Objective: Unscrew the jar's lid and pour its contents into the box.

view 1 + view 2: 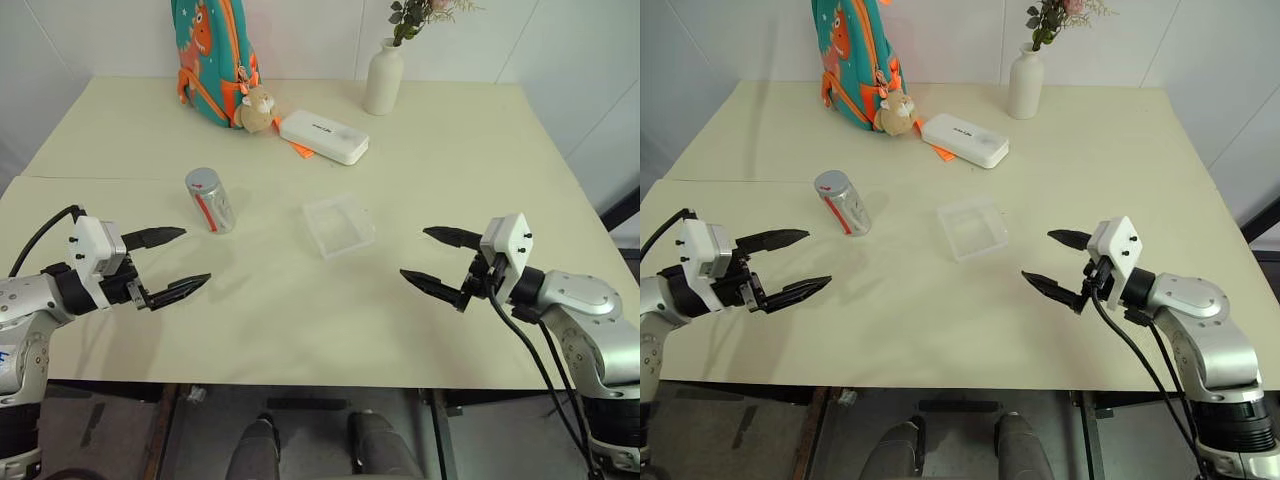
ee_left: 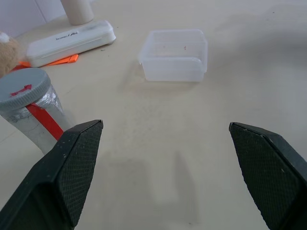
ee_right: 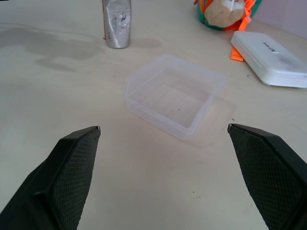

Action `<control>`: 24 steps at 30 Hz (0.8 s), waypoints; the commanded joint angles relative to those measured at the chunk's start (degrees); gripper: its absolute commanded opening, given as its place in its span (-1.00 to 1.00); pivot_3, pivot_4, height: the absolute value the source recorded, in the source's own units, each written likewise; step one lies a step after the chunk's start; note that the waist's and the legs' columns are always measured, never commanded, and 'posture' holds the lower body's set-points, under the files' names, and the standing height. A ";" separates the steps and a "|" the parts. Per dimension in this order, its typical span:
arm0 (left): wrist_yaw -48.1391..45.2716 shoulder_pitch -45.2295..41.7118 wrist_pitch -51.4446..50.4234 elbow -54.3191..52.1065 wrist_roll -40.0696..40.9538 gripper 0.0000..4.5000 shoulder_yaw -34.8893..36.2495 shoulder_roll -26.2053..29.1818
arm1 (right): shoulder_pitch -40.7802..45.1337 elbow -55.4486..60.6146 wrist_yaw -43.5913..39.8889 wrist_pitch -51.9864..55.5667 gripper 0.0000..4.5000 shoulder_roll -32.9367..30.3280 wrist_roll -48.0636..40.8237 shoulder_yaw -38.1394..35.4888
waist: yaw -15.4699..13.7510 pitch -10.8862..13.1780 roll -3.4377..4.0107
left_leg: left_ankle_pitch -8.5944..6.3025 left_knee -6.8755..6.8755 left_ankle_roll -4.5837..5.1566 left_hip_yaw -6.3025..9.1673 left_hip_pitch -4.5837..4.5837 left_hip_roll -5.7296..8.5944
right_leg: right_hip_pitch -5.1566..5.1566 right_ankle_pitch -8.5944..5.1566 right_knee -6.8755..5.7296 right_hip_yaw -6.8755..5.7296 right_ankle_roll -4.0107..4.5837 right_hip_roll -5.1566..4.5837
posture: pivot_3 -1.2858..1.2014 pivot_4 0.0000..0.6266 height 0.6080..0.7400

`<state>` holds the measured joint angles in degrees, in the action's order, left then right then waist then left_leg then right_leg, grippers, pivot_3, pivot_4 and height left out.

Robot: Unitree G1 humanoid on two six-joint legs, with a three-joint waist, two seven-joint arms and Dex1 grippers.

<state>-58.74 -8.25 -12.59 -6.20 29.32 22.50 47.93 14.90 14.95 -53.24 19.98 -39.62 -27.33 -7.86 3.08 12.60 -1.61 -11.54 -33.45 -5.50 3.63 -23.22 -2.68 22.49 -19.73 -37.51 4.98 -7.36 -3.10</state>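
Left gripper (image 1: 170, 263) hovers over the counter's (image 1: 280, 320) near left edge, fingers spread wide, nothing between them, pointing toward the middle.

Just beyond it stands the jar (image 1: 211, 202), upright on the counter, silvery wall with a red stripe running down it. The lid (image 2: 22, 88) is on, grey, with a small red mark on top. The contents cannot be made out through the wall.

Behind the jar, at the far edge: a teal and orange backpack (image 1: 212, 55) with a small plush toy (image 1: 258, 108) hanging at its foot. Beside that lies a white oblong case (image 1: 323, 136) with an orange scrap (image 1: 303, 151) sticking out from under it.

Mid-counter, right of the jar and well apart from it, sits the box (image 1: 339, 225): clear, shallow, square, open side up. It looks empty apart from a speck or two.

Far back, right of the case, a white vase (image 1: 384, 78) holds a sprig of flowers.

Right gripper (image 1: 438, 262) hovers near the right front of the counter, fingers likewise spread wide and empty, aimed toward the box.
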 commanded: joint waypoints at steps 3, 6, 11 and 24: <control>4.42 3.40 1.16 -3.77 0.10 1.00 3.46 -2.45 | 1.61 0.14 -1.49 -1.60 1.00 1.25 -0.59 1.60 | 0.23 0.00 0.00 | 0.00 -0.01 0.00 -0.05 0.03 -0.01 | 0.00 0.01 0.00 0.06 -0.01 0.01 | 0.03 -0.52 1.00; 13.17 7.71 0.38 -8.11 -0.53 1.00 6.09 -8.24 | 5.93 -2.36 -2.21 -2.38 1.00 3.80 0.00 4.55 | 0.45 -0.01 -0.01 | -0.03 -0.05 0.04 -0.16 0.05 -0.05 | 0.00 0.04 0.00 0.13 -0.04 0.02 | 0.03 -0.52 1.00; 27.01 9.13 0.88 -11.71 -5.03 1.00 5.21 -16.88 | 14.33 -6.28 -1.86 -2.99 1.00 9.96 -0.30 7.93 | 0.07 -0.01 -0.03 | -0.08 -0.35 0.07 -0.21 0.03 -0.11 | -0.02 0.17 -0.04 0.23 -0.14 0.11 | 0.03 -0.52 1.00; 36.48 -7.88 5.68 5.60 -12.31 1.00 -2.27 -22.38 | 25.00 -10.40 -1.33 -4.33 1.00 20.92 0.57 12.52 | -0.33 -0.08 -0.14 | 0.07 -0.57 0.11 -0.24 -0.02 -0.16 | -0.04 0.77 0.09 0.36 -0.19 0.31 | 0.03 -0.52 1.00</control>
<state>-22.13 -14.31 -9.22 -2.08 17.61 20.26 24.86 38.82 3.12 -54.39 17.23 -19.32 -26.42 4.75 2.75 12.53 -1.74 -11.47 -34.00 -5.39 3.38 -23.25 -2.86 22.46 -18.96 -37.41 5.34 -7.55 -2.77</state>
